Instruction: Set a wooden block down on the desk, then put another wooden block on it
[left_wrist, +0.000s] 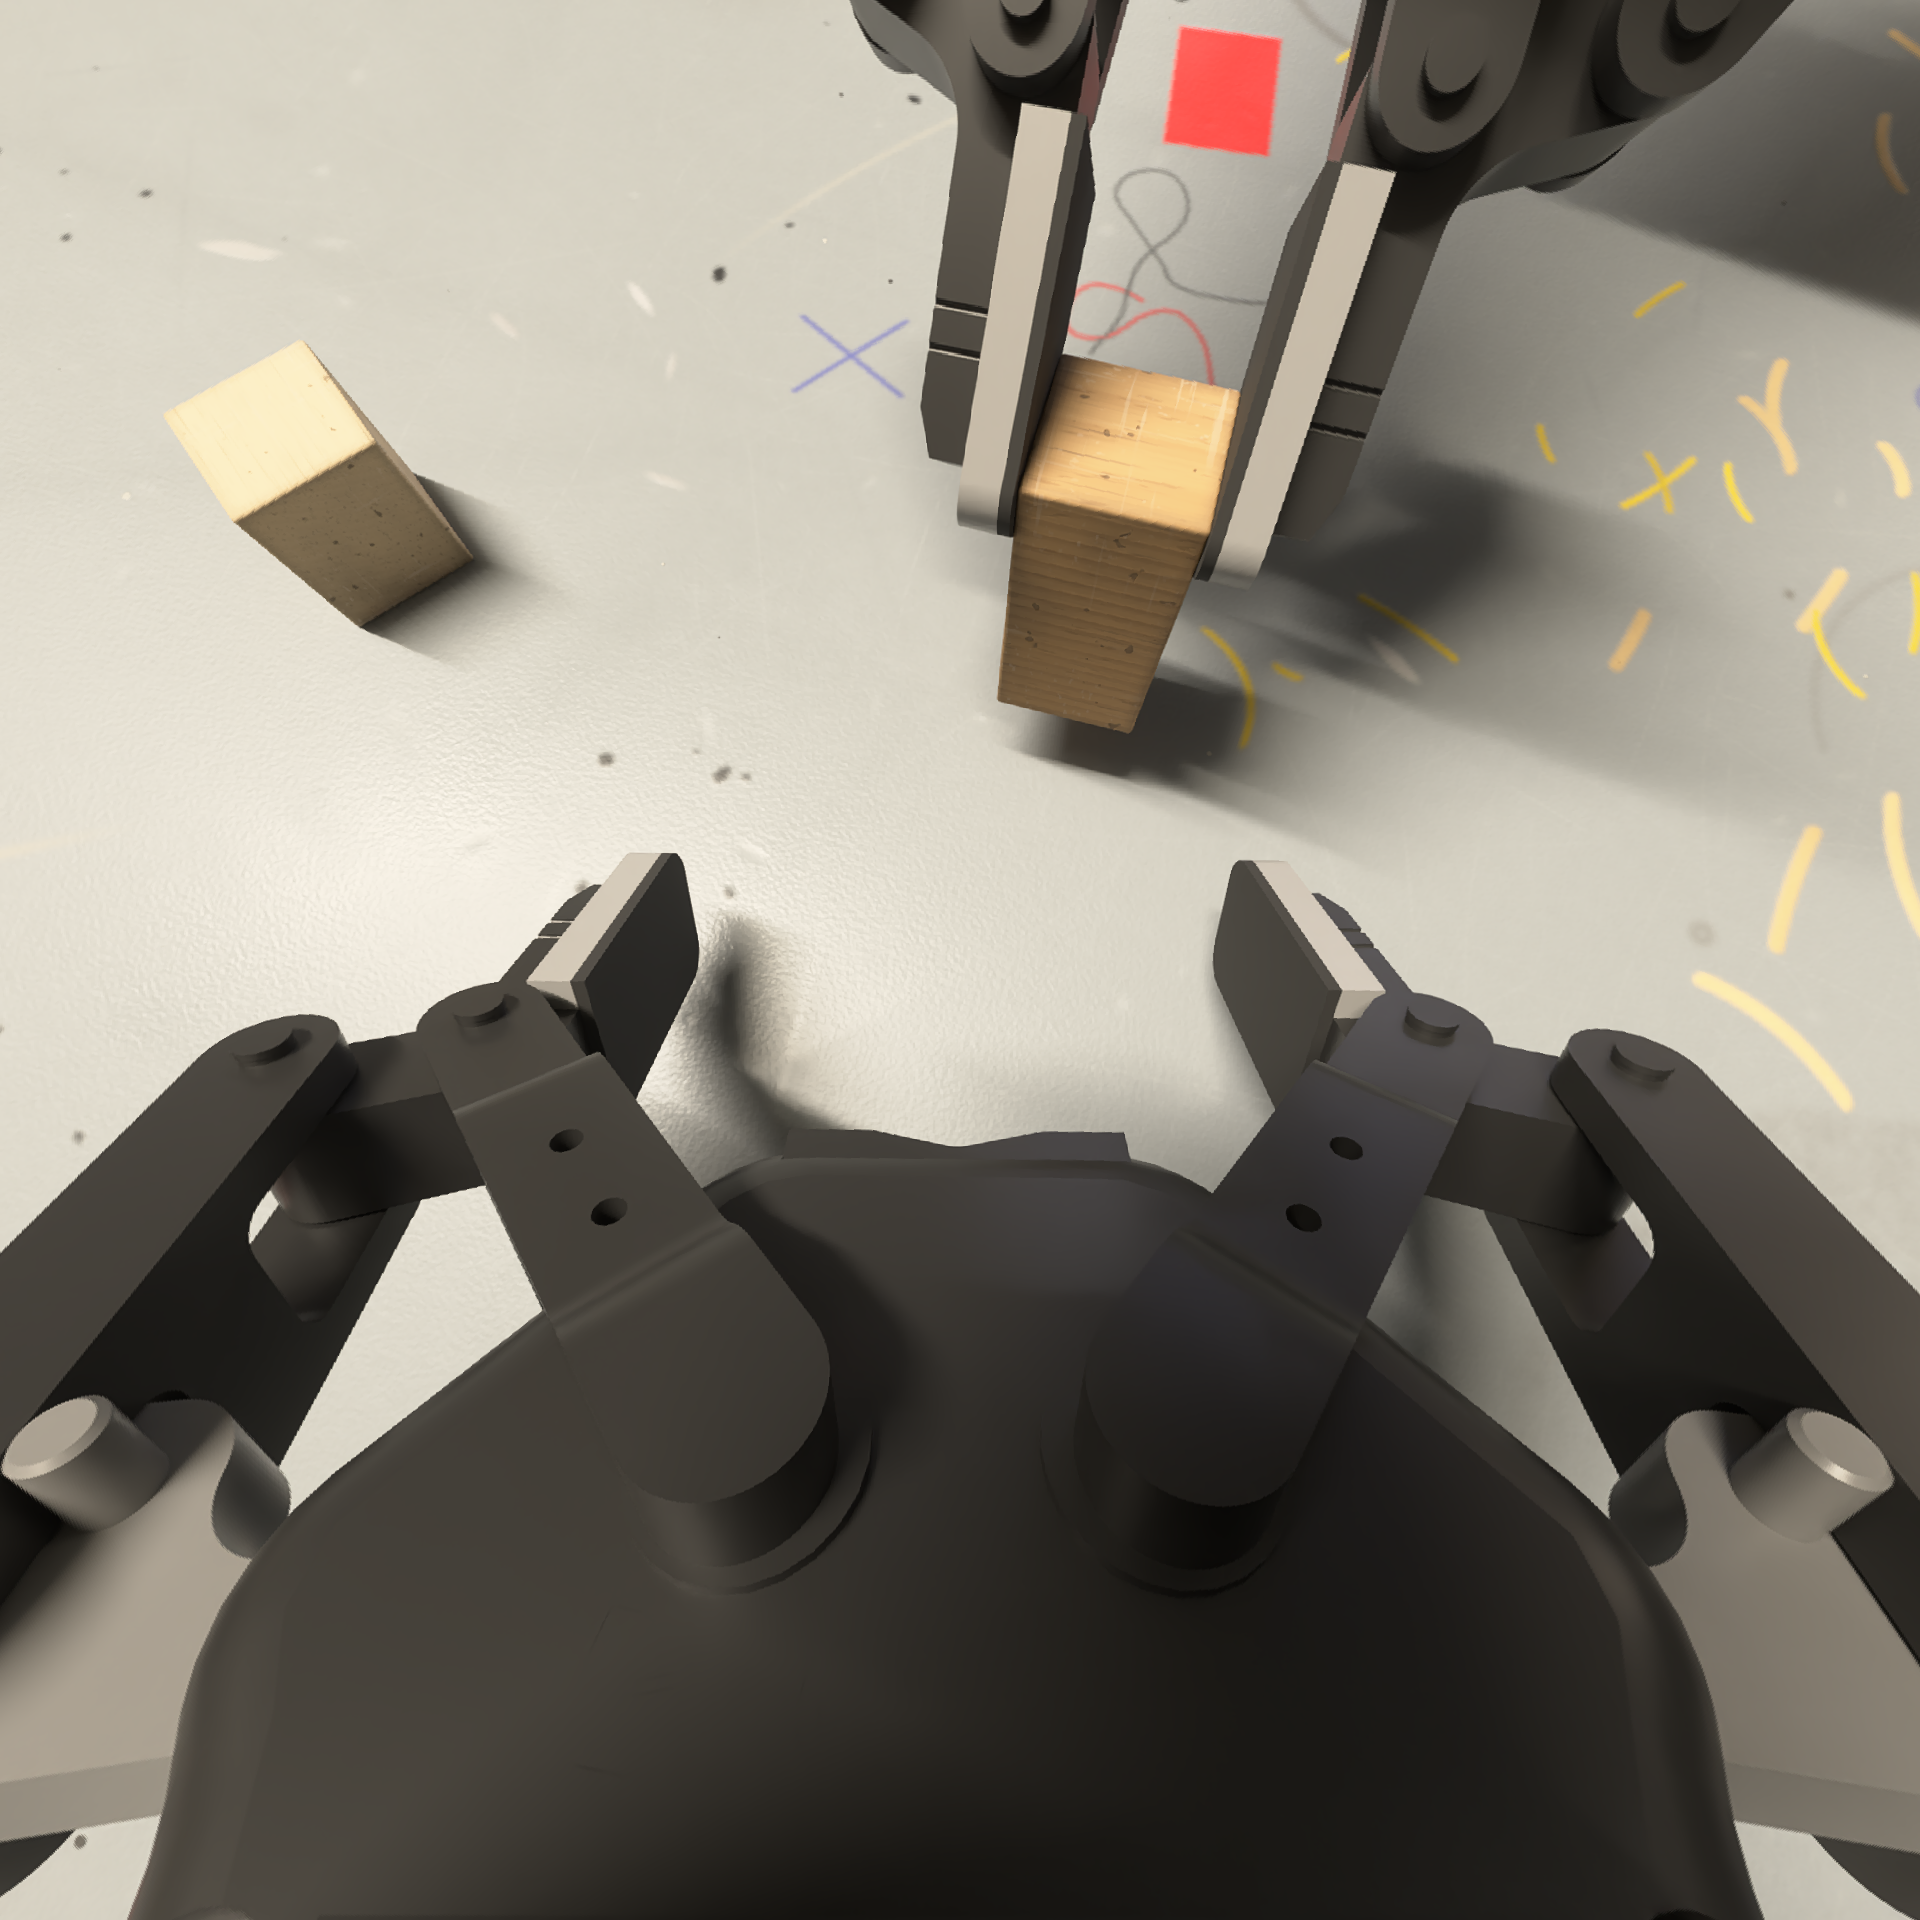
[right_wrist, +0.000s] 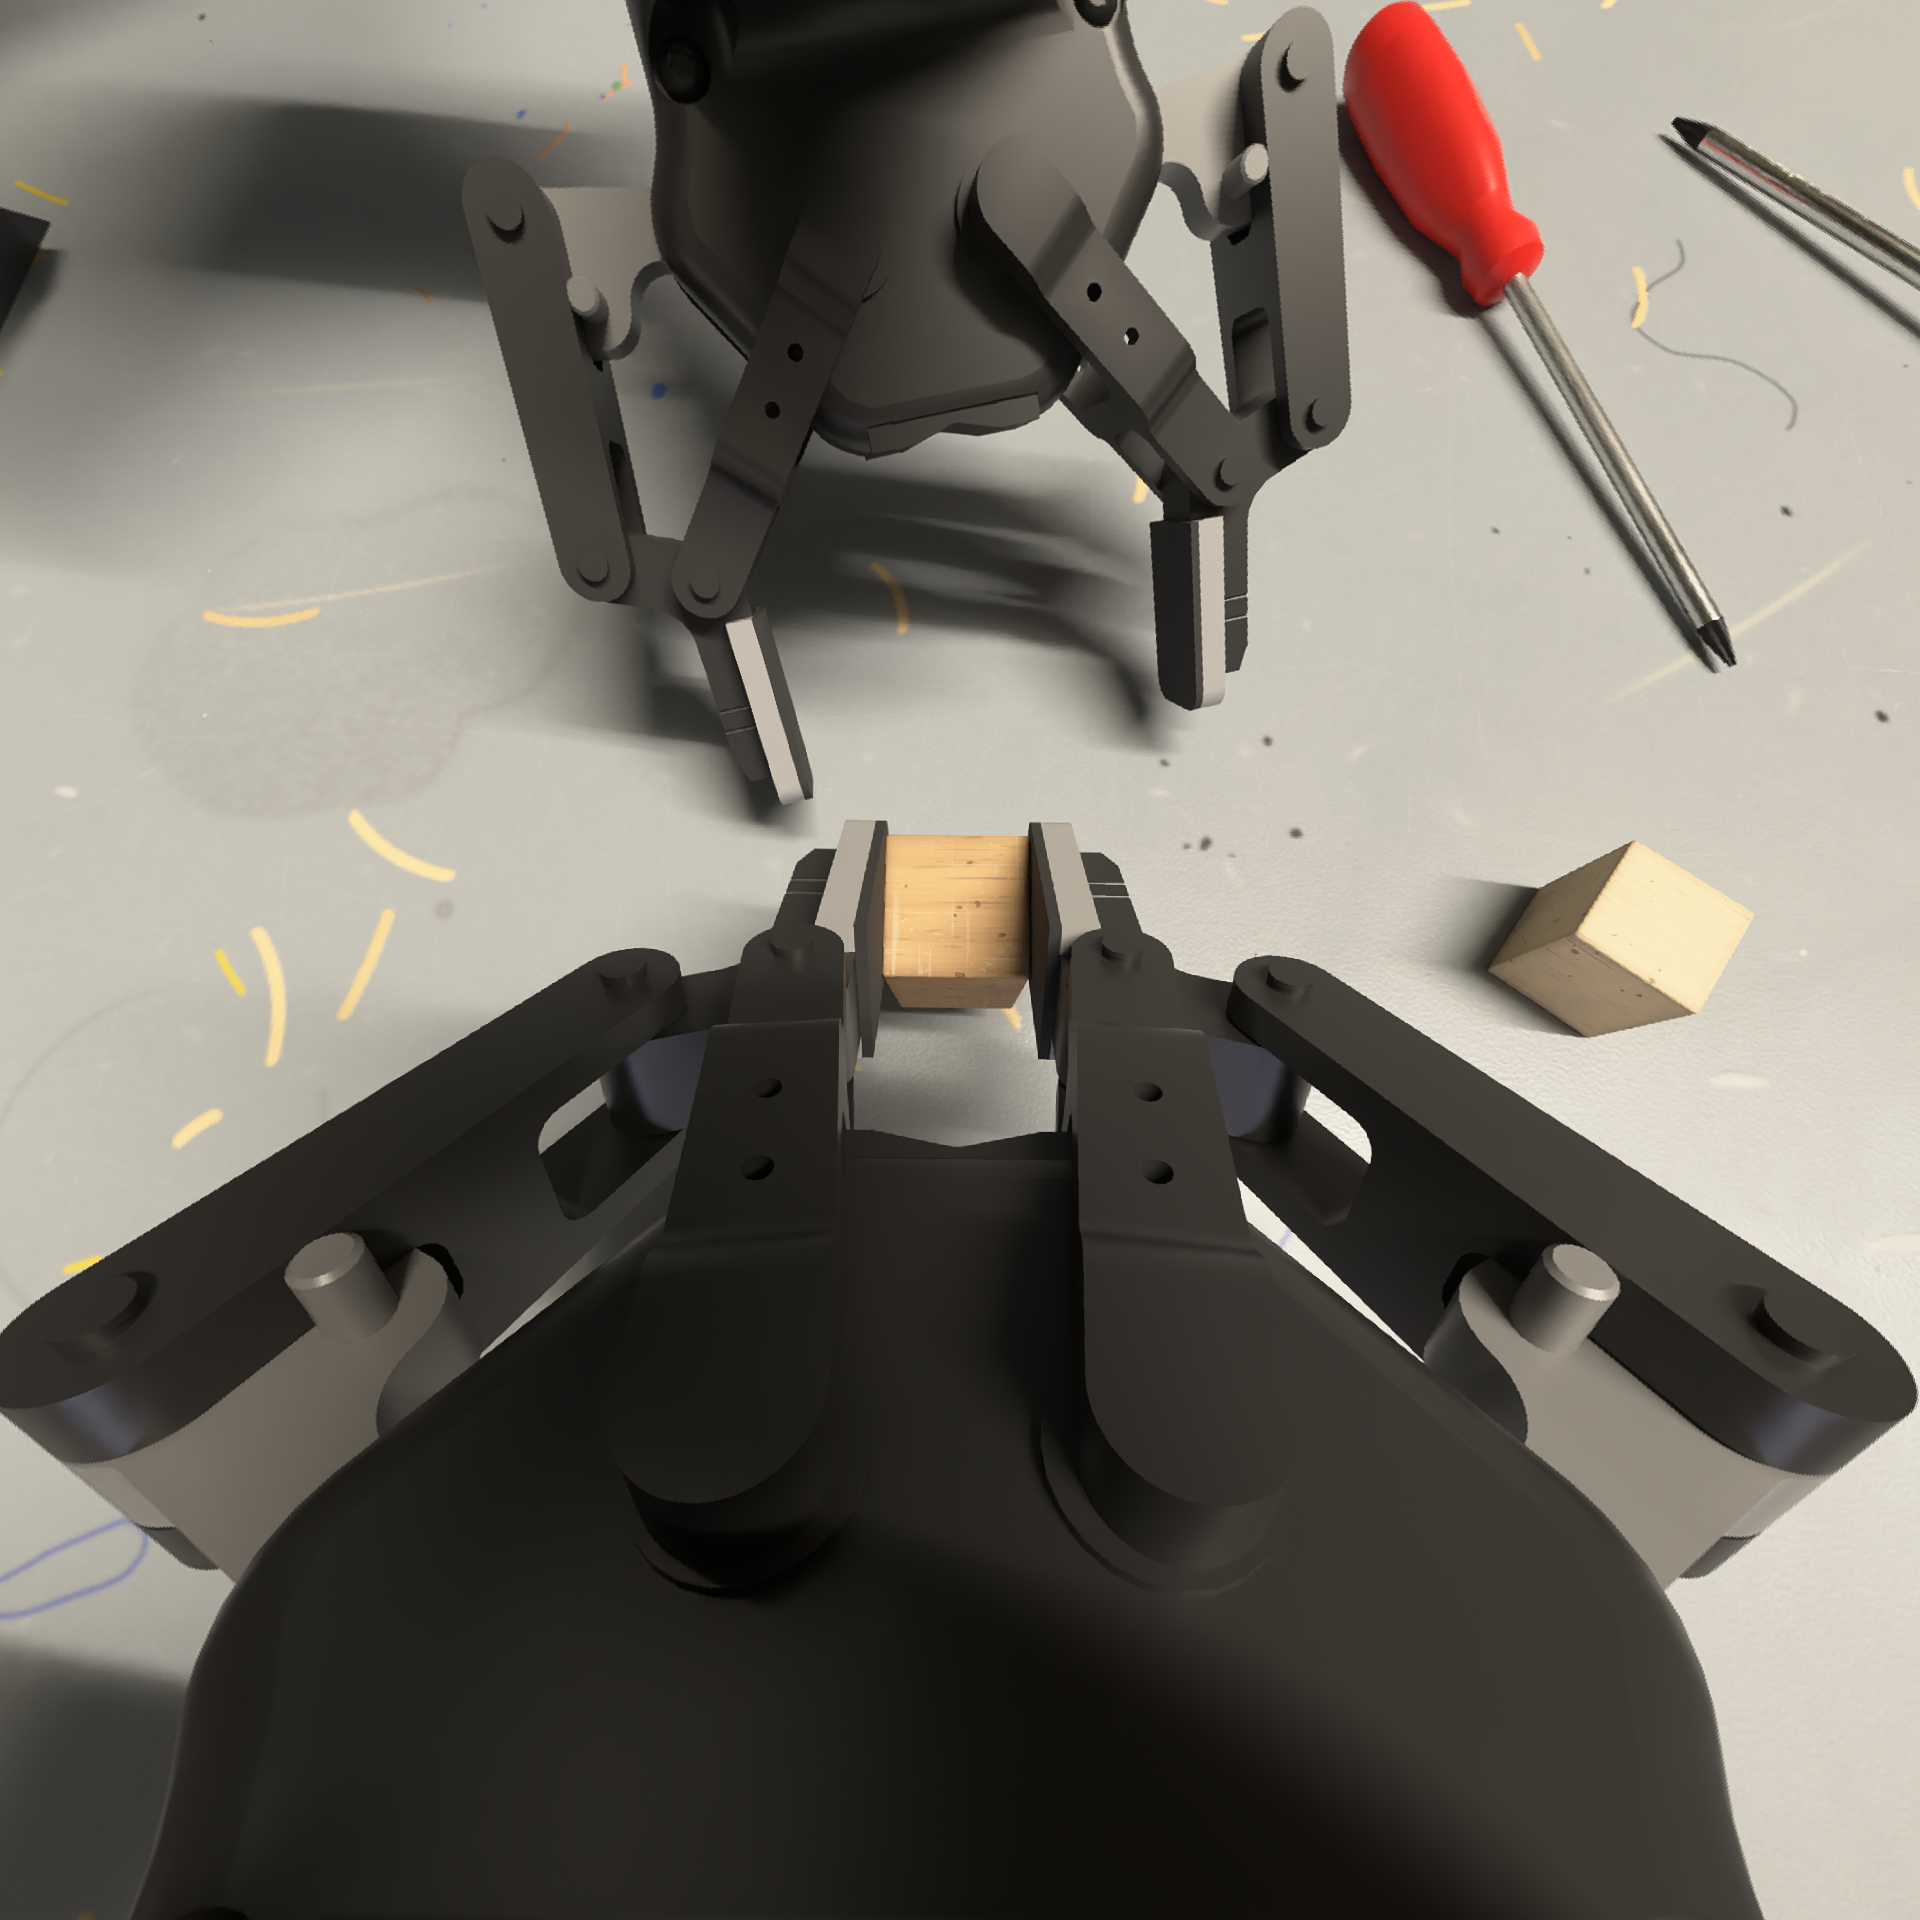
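Observation:
My right gripper is shut on a tan wooden block; in the left wrist view the same block stands upright between that gripper's pads, its lower end at or just above the desk. A paler wooden block lies on the desk to the left; it also shows in the right wrist view at the right. My left gripper is open and empty, just short of the held block, and shows in the right wrist view facing my right gripper.
A red-handled screwdriver and a second screwdriver lie at the far right of the grey desk. A red square marking and scribbles are on the desk surface beyond the held block.

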